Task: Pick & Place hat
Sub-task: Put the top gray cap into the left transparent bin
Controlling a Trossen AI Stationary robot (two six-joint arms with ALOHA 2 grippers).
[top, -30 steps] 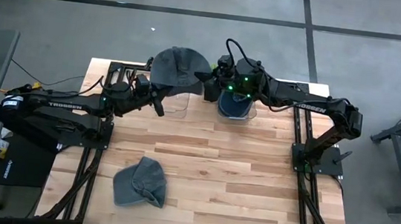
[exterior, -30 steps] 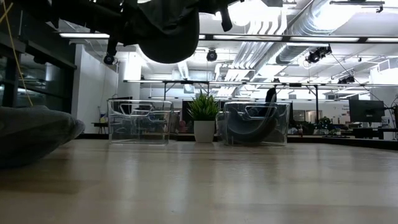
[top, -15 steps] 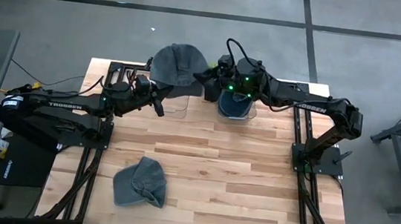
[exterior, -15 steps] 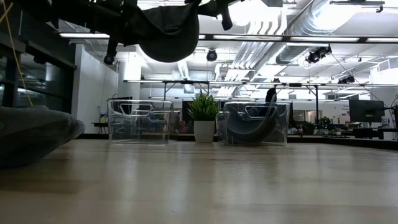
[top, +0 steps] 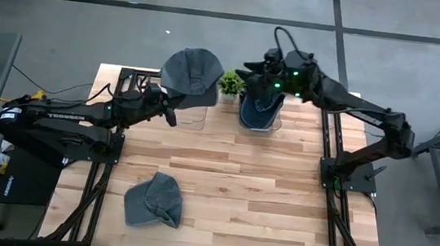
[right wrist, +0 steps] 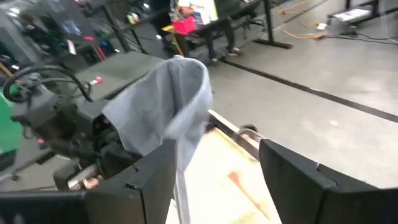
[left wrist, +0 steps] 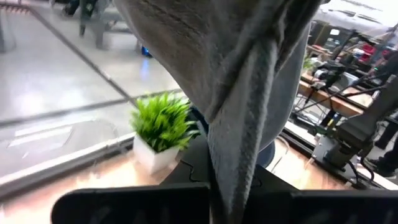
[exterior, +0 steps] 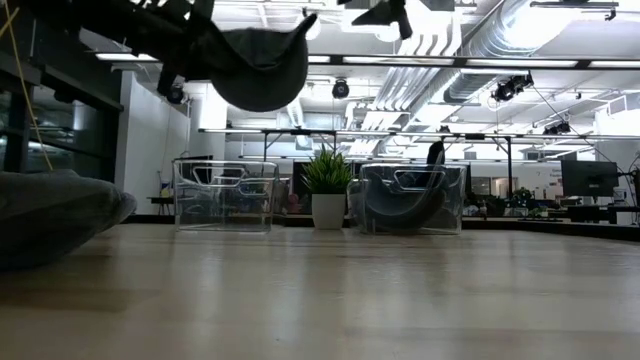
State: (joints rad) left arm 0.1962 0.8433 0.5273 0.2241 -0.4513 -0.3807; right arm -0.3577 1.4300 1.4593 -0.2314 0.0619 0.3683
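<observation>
A grey hat [top: 191,71] hangs in the air over the far left of the table, above a clear bin [exterior: 225,195]. My left gripper [top: 171,106] is shut on it; in the low view the hat [exterior: 255,65] sags below that arm. My right gripper [right wrist: 214,180] stands open to the hat's right [top: 246,65], apart from it, with nothing between its fingers. The right wrist view shows the hat [right wrist: 168,106] ahead of its fingers. A second hat [top: 154,200] lies on the near table. Another hat [top: 258,112] sits in the right clear bin [exterior: 410,198]. My left gripper pinches a gathered fold of the hat's cloth [left wrist: 231,180] between its two fingers, at the hat's near lower edge. The fingers come roughly level from the table's left side. The hat is lifted clear of table and bin, its crown bulging out beyond the fingers.
A small potted plant [top: 231,82] stands between the two clear bins at the far edge. The wooden tabletop [top: 263,185] is bare through the middle and right. Dark frame rails run along both sides [top: 337,176].
My right gripper has opened, let go of the hat and drawn back up and toward the table's right and far edge. The hat stays in my left gripper and has swung a little to the left, its right edge now free.
</observation>
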